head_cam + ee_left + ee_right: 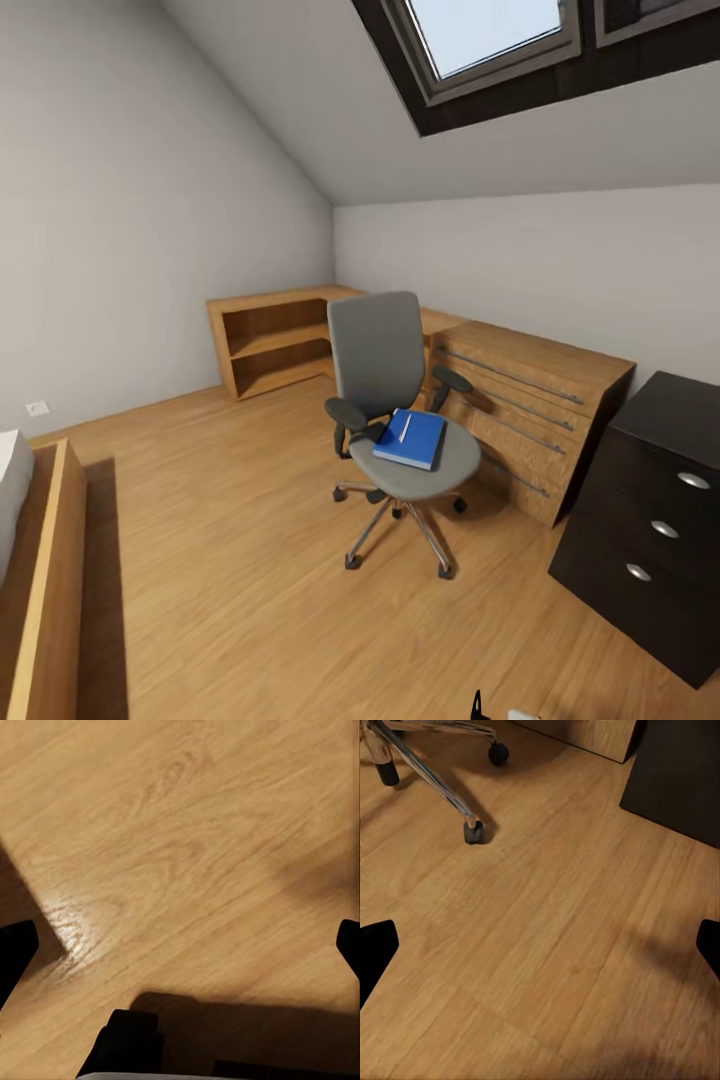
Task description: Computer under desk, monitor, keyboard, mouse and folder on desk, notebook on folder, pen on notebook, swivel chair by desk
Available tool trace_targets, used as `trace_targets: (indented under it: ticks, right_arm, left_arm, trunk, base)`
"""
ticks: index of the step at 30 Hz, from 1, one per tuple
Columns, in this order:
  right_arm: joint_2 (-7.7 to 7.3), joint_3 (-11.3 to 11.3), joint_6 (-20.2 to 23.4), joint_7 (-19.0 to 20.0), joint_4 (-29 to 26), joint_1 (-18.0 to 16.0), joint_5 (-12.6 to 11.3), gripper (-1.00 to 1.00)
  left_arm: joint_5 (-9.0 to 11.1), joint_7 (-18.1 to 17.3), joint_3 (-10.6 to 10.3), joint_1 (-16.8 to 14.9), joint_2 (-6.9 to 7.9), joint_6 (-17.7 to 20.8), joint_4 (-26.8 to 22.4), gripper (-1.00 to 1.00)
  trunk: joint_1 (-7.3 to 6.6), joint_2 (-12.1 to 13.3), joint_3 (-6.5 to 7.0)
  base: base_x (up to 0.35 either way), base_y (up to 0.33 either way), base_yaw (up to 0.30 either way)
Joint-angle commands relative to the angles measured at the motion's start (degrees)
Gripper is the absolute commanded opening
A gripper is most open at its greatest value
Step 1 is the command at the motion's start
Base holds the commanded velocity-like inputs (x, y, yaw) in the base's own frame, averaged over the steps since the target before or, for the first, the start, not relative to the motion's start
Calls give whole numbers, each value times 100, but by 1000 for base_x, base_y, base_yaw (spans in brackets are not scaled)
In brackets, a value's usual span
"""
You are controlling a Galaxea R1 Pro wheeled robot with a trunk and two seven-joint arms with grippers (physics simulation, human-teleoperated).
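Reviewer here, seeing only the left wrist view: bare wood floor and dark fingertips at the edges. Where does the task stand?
Observer: In the head view the blue folder lies on the swivel chair seat, with the pen on top of it.
Reviewer: Any sign of the desk?
Observer: A black drawer unit with silver cup handles stands right of the chair.
Reviewer: And the right arm?
Observer: The right gripper hangs open over the floor, near a chair castor.
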Motion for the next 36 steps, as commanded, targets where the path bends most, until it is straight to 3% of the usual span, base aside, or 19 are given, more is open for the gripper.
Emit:
trace_targets:
  ticks: [1, 9, 13, 17, 27, 36]
  right_arm:
    - [1, -32, -13, -45, 13, -6, 60, 100]
    - [37, -32, 1, -45, 14, -5, 59, 100]
    - [42, -32, -12, -44, 14, -5, 59, 100]
    - [54, -32, 7, -53, 14, -5, 59, 100]
    - [62, -32, 28, -51, 14, -5, 52, 100]
    - [61, -32, 41, -49, 14, -5, 52, 100]
  left_arm:
    - [56, 34, -48, -7, -1, -53, 3, 100]
    - [57, 57, -53, -11, -6, -571, 24, 100]
    - [52, 63, -55, -10, -37, -622, 27, 100]
    - [51, 81, -63, -9, -186, -652, 29, 100]
    - [50, 85, -70, -12, -213, -622, 48, 100]
    - [47, 83, -79, -14, -225, -612, 155, 100]
  trunk:
    - [-23, 39, 13]
    - [-199, 360, 157]
    - [-287, 520, 228]
    - [-375, 681, 300]
    - [-594, 1082, 480]
    - [-792, 1443, 641]
  base:
    - [0, 0, 0]
    - [0, 0, 0]
    - [0, 0, 0]
    - [0, 0, 0]
    - [0, 0, -13]
    - [0, 0, -210]
